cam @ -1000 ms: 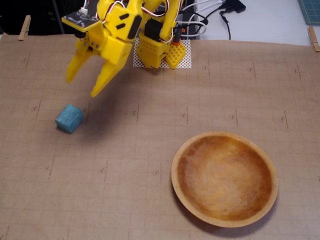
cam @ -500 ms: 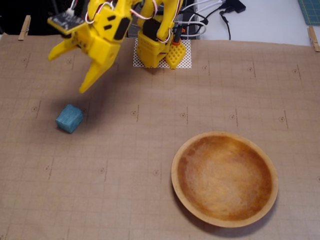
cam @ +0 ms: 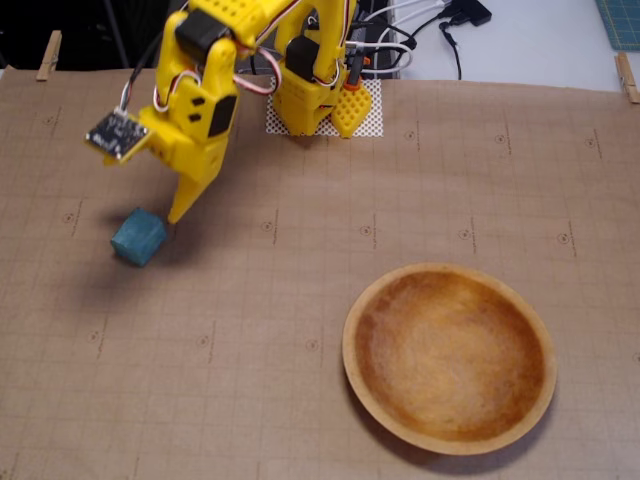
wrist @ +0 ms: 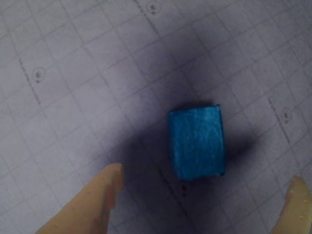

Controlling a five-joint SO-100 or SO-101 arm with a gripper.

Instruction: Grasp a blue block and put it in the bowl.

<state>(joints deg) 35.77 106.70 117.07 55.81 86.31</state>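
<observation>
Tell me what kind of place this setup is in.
Probably a hobbyist's or maker's workbench: brown gridded paper is clipped over the table with wooden clothespins, loose cables trail behind a yellow 3D-printed-looking arm, and a cutting mat corner shows at top right.

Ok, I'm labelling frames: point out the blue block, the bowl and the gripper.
blue block (wrist: 196,144), wrist view, middle of its top face.
bowl (cam: 349,322), fixed view, left rim.
gripper (wrist: 202,202), wrist view, midway between its open fingertips.
</observation>
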